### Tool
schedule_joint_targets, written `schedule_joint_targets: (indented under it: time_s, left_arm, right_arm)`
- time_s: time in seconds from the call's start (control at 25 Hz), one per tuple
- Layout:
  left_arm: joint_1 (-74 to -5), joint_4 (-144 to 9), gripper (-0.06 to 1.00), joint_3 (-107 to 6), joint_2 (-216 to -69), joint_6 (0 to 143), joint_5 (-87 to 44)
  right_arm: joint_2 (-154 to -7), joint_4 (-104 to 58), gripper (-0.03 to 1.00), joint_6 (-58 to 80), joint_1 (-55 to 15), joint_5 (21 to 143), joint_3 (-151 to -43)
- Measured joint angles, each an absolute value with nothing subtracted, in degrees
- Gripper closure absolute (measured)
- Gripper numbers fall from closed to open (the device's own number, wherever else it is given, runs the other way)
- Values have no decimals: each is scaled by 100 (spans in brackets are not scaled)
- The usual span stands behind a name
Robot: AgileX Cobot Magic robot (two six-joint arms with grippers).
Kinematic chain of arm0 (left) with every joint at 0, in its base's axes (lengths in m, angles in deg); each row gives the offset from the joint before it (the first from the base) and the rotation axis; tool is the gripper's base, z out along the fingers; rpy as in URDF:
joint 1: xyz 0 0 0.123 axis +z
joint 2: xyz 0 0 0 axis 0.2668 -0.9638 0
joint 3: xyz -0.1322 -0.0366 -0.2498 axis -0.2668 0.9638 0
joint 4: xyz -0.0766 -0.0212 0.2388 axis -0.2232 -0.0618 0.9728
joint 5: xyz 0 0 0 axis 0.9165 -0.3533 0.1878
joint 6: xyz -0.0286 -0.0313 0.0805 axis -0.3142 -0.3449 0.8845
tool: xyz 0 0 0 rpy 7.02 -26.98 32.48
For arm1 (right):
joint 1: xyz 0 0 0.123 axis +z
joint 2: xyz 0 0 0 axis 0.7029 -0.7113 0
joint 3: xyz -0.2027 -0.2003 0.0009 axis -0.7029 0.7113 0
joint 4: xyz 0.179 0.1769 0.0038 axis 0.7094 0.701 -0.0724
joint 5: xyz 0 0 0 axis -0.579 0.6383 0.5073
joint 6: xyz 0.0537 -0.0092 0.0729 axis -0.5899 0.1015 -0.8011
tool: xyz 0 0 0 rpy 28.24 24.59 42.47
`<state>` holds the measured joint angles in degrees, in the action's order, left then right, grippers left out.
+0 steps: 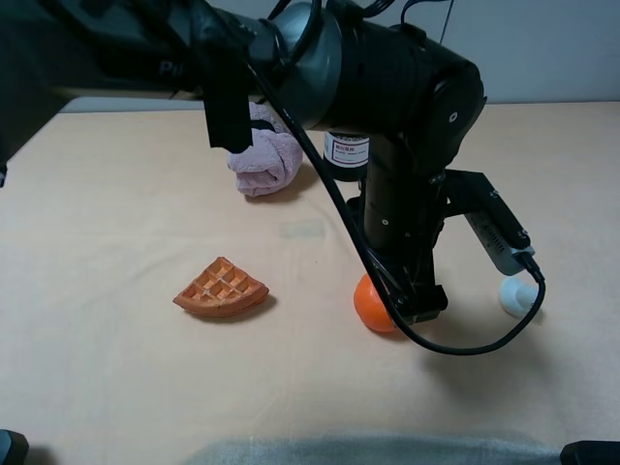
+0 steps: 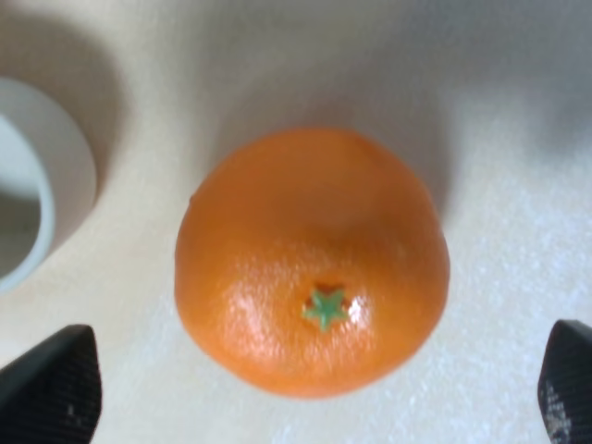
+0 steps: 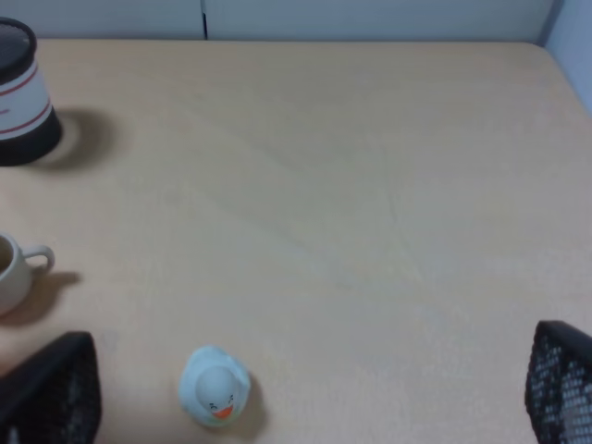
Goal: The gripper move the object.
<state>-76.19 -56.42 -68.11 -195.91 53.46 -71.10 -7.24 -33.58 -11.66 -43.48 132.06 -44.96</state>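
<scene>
Toward the near edge of the desk [image 1: 107, 387], right of middle, the orange fruit [image 1: 371, 305] rests with the left gripper [image 1: 418, 302] low around it, fingers [image 2: 51, 384] spread and not touching, so closing, lifting and moving all look yet to do.

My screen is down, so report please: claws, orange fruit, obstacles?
Left claw open, astride orange fruit, no contact. Right claw open, empty. White cup near fruit, apart.
</scene>
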Motion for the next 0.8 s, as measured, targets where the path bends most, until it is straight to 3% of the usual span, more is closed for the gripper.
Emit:
schedule_joint_targets:
  time_s: [0.44,0.8]
  left_arm:
    - [-7619,-5468,1,-7786,-19530,5056,-8400]
    - [-7619,-5159,1,-8026,-19250,4906,-8430]
  right_arm:
    - [-724,-3358,28,-1166,-4348,13206,-4496]
    - [-724,-3358,28,-1166,-4348,13206,-4496]
